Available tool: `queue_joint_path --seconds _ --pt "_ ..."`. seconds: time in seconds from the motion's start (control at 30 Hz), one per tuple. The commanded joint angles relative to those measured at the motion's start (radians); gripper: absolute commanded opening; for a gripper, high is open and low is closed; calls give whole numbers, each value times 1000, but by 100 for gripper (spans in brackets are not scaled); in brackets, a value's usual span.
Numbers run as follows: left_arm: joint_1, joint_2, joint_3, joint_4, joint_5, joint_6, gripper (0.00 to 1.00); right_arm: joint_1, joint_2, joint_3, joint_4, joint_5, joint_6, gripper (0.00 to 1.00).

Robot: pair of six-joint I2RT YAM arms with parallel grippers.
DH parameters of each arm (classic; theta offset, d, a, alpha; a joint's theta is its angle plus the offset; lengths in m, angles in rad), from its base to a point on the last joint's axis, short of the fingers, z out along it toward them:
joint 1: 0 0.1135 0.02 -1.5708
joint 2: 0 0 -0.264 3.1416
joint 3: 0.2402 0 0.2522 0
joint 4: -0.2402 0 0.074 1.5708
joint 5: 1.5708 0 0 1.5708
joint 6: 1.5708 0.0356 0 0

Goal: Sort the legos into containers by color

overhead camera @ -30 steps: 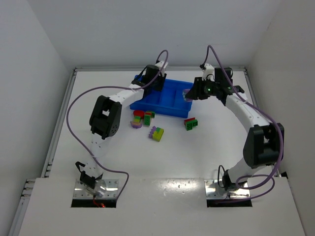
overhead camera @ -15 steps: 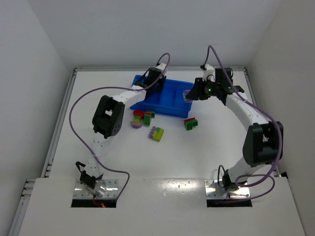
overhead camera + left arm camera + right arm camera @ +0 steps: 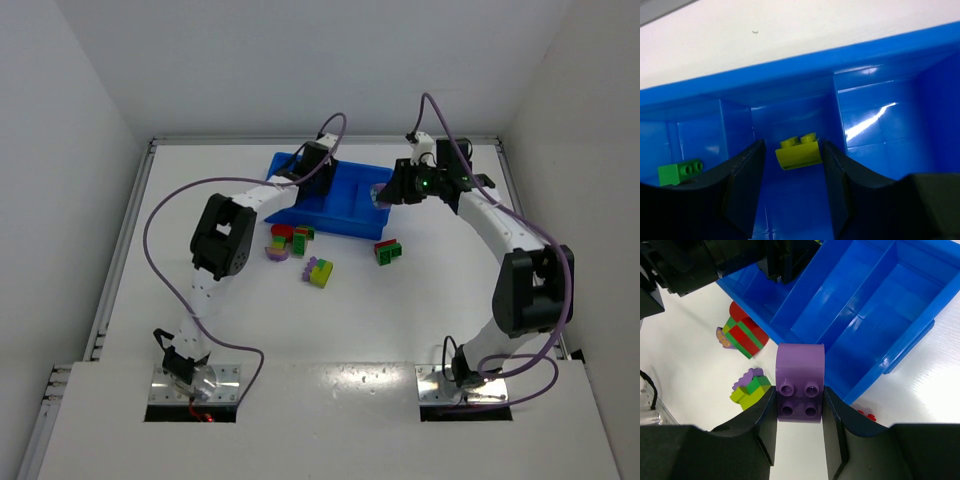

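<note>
Blue plastic four-compartment tray [image 3: 345, 210] holds a small green studded brick [image 3: 679, 172] and a yellow-green studded brick [image 3: 797, 150], the latter below the left gripper [image 3: 791, 167], jaws spread, nothing held. Right gripper [image 3: 800, 407] pinches a purple studded brick [image 3: 800, 372] over the tray's edge. Multicolour brick clusters [image 3: 319, 271] sit unsorted on the white table [image 3: 420, 310]; most work left.

the tray [image 3: 350, 205] is set toward the far middle of the table [image 3: 400, 310], with the left cluster [image 3: 288, 241] just before its near left corner, the middle cluster [image 3: 319, 271] nearer the arm bases, the right cluster [image 3: 387, 251] before its right end, and a single brick [image 3: 798, 150] laid in the compartment adjoining that of another brick [image 3: 679, 172].
</note>
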Motion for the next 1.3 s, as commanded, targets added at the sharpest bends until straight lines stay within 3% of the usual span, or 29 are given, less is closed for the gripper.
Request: queue_joint_path --seconds 0.0,0.2,0.5,0.7,0.9,1.0,1.27 --pt "-11 -3 33 7 -20 -7 55 -3 9 0 41 -17 -16 1" --pt "-2 -123 -2 7 51 -69 56 -3 9 0 50 -17 -16 1" --pt "47 -446 -63 -42 128 -135 63 39 81 99 69 32 12 1" --pt "116 -621 -213 -82 158 -147 64 107 203 228 78 120 12 1" --pt "170 -779 -370 -82 203 -147 64 187 338 406 28 224 -111 1" --pt "192 -810 -405 -82 230 -147 64 201 426 542 -26 259 -186 2" --pt "221 -821 -415 -91 282 -167 64 222 570 685 -71 351 -332 5"
